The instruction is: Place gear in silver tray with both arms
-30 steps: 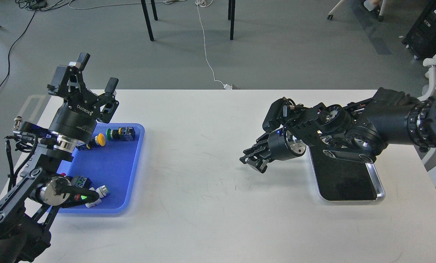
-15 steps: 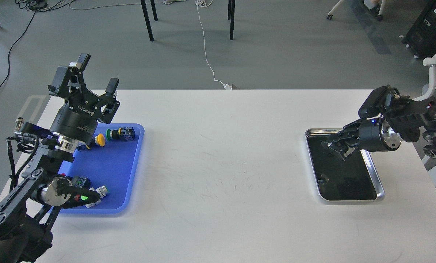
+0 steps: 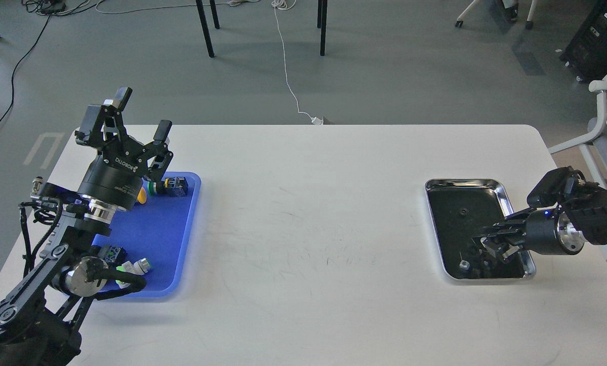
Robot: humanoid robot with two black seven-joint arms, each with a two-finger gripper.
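The silver tray (image 3: 466,181) lies on the right of the white table, its black inside showing. A small dark round part, which looks like the gear (image 3: 464,210), lies in the tray's far half. A small silvery reflection of my right gripper shows at its near left corner. My right gripper (image 3: 490,243) reaches in from the right, low over the tray's near half, with its fingers apart and nothing between them. My left gripper (image 3: 143,114) is open and empty, raised above the far left corner of the blue tray.
The blue plastic tray (image 3: 153,231) on the left holds a yellow button (image 3: 142,195), a green-capped black switch (image 3: 170,186) and white and green parts (image 3: 134,267). My left arm covers its left side. A chair (image 3: 603,137) stands off the table's right edge.
My right arm has swung from the table's middle to the right, across the silver tray and back towards its near right edge. The small round part now lies in the tray. My left gripper has shifted slightly right.
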